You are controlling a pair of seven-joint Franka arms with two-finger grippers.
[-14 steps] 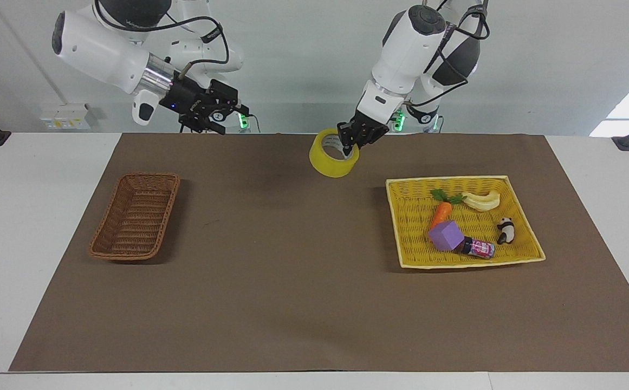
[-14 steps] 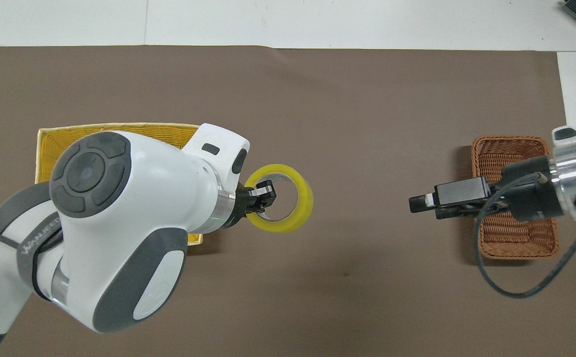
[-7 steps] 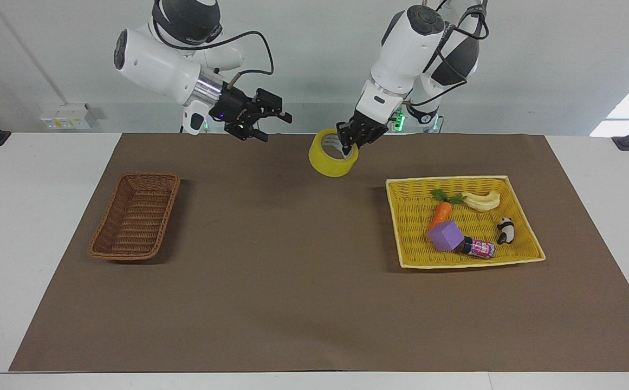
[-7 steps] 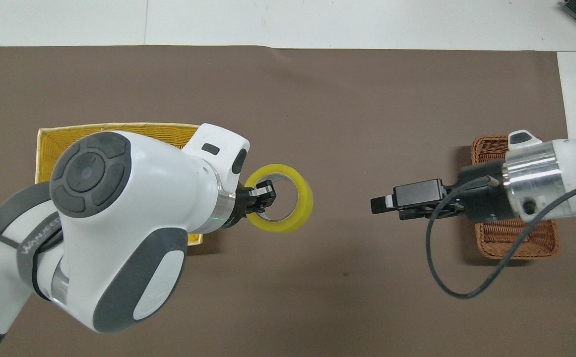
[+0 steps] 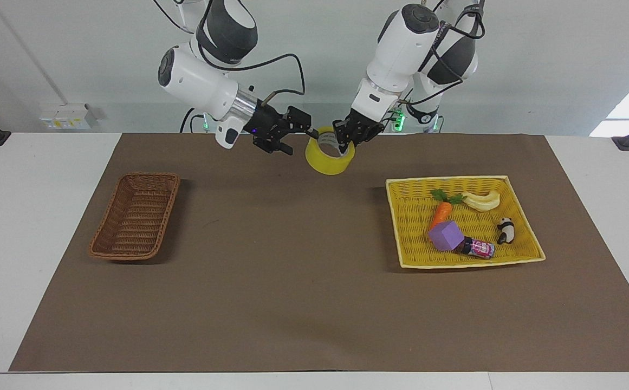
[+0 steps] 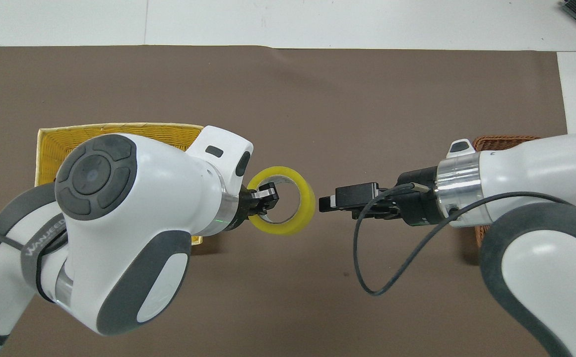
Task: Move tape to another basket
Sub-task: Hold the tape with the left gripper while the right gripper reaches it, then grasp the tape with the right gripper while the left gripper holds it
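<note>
The left gripper [image 5: 343,144] is clamped on the rim of the wide roll of translucent yellow tape [image 5: 329,157], holding it in the air at upper centre of the facing view. The right gripper [image 5: 299,133], fingers apart, hovers just beside the roll. The narrow dark brown wicker basket [image 5: 135,215] sits at middle left, the flat yellow woven tray [image 5: 525,254] at middle right.
</note>
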